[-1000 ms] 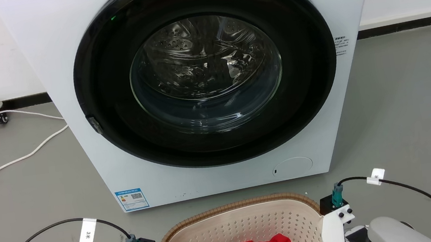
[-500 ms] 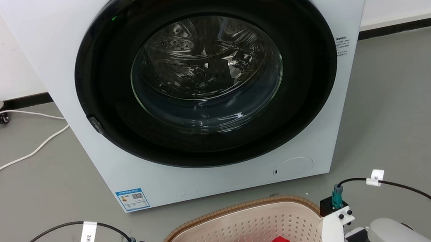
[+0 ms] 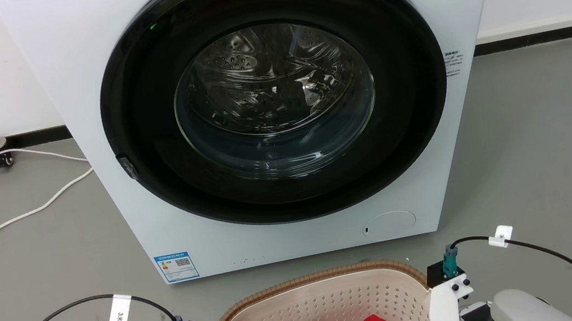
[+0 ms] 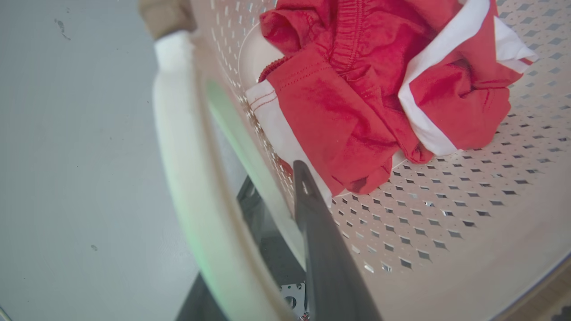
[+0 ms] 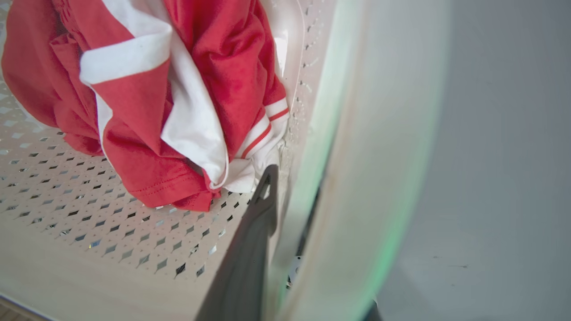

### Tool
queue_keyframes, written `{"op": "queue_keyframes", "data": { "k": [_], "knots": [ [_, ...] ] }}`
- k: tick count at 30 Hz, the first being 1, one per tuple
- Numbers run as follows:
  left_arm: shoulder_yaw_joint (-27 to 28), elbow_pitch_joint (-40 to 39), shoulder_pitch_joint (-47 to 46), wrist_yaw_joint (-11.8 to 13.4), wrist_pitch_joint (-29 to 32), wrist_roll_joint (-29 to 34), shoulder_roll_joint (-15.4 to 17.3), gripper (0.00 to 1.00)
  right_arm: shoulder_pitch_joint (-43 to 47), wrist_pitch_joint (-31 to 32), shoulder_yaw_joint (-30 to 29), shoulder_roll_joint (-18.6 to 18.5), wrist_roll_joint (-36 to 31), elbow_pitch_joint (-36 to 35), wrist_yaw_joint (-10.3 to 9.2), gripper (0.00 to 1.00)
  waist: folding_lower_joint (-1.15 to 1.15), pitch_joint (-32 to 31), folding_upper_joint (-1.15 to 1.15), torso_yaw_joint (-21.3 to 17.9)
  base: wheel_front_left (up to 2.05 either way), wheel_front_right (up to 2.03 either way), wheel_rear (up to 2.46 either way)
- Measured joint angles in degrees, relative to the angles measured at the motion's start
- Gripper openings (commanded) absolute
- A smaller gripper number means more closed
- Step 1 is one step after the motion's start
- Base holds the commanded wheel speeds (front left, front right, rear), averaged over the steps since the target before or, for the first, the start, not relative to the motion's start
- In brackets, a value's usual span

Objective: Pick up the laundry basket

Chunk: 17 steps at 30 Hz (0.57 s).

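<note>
The laundry basket (image 3: 315, 300), cream and perforated with a brown woven-look rim, sits at the bottom of the head view in front of the washing machine. A red and white garment (image 4: 379, 89) lies in it. In the left wrist view my left gripper (image 4: 274, 183) is shut across the basket's side: one dark finger (image 4: 312, 214) lies inside the wall, the other beneath the white handle (image 4: 187, 169). My right gripper (image 5: 290, 191) clamps the opposite side the same way, with a finger (image 5: 261, 209) inside and the white handle (image 5: 370, 156) beside it.
A white front-loading washing machine (image 3: 285, 238) with its dark round door shut stands just beyond the basket. White cables (image 3: 21, 209) trail over the grey floor at the left. Black cables run from both wrists (image 3: 445, 277). Open floor lies to the right.
The whole head picture has shifted slightly, so the camera moved. The basket and both wrists sit a little lower in it. Both grips on the basket look the same.
</note>
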Motion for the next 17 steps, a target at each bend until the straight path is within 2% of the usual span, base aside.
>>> {"op": "queue_keyframes", "data": {
  "k": [17],
  "knots": [
    [0.0, 0.2, 0.0, 0.0, -0.5, -0.2, 0.0, 0.00, 0.1, 0.2, -0.5, 0.0, -0.9, -0.7, 0.00, 0.00, 0.00, 0.3, 0.00, 0.3, 0.00, 0.00, 0.00]
  ]
}}
